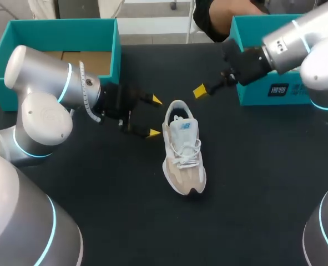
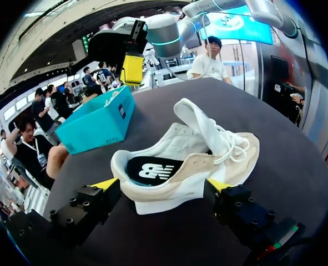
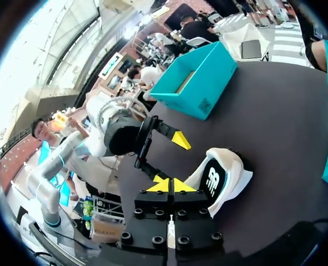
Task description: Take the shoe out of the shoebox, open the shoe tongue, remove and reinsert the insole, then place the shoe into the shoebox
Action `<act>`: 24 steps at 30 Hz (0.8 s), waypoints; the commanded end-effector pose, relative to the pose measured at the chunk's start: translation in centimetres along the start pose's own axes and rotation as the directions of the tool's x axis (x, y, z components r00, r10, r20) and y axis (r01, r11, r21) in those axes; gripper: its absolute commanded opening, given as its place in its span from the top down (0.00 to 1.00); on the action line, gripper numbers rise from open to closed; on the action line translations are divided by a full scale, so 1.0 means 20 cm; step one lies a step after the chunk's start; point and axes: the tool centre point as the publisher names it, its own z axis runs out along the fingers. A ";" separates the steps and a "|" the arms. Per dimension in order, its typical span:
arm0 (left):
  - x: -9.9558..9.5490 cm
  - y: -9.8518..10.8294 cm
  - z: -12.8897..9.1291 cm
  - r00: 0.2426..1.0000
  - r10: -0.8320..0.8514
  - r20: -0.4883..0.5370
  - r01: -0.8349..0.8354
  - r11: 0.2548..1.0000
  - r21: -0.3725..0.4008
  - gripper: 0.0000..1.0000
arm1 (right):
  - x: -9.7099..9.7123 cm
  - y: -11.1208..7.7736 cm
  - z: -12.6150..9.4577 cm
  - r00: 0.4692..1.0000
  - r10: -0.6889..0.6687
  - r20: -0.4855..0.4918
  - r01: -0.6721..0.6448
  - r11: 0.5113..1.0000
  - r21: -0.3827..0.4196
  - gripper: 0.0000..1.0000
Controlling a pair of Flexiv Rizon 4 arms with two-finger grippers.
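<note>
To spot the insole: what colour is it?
The insole is black with a white logo; left wrist view shows it best.

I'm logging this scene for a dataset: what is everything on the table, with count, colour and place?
shoe: one, white and beige, middle of the table, heel toward the far edge.
insole: one, black, inside the shoe.
shoebox: one, teal, open, far left corner.
second box: one, teal, far right side.
table: one, black, under everything.
left gripper: one, yellow tips, jaws open, beside the shoe's heel.
right gripper: one, yellow tips, jaws shut, just beyond the heel toward the second box.
</note>
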 end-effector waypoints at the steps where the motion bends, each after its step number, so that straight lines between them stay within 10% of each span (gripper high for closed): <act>1: -0.01 0.00 -0.11 1.000 0.008 -0.015 -0.008 1.000 -0.010 0.00 | 0.01 -0.05 0.03 0.962 0.157 0.225 -0.162 0.987 0.003 1.00; 17: -0.05 -0.06 -0.41 0.985 0.157 -0.073 -0.159 0.987 -0.019 0.00 | 0.01 -0.05 0.03 0.962 0.157 0.225 -0.162 0.987 0.003 1.00; 24: -0.14 -0.05 -0.50 0.988 0.155 -0.002 -0.155 0.987 -0.049 0.00 | -0.04 -0.07 0.06 0.865 0.222 0.450 -0.238 0.971 -0.022 1.00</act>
